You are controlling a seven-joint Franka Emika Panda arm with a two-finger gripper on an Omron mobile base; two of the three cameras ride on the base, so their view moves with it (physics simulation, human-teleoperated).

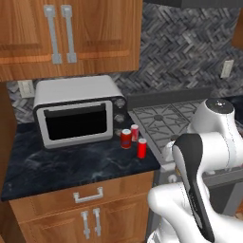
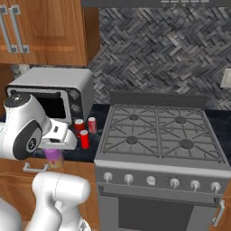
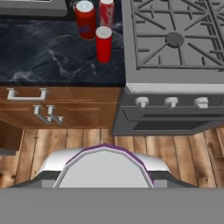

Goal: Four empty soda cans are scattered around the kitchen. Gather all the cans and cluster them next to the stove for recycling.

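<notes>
— Where do things stand?

— The stove is at right. On the counter just left of it cluster three red cans.

— And you?

— My gripper pinches the purple can by its sides, above the floor. It's likely light, thin-walled, slippery: gentle mid-body squeeze.

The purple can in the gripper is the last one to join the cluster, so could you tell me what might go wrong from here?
1. The three cans by the stove stand close together; setting the purple can down among them could topple one.
2. The cluster stands by the counter's stove-side edge, so a nudged can could roll off.
</notes>
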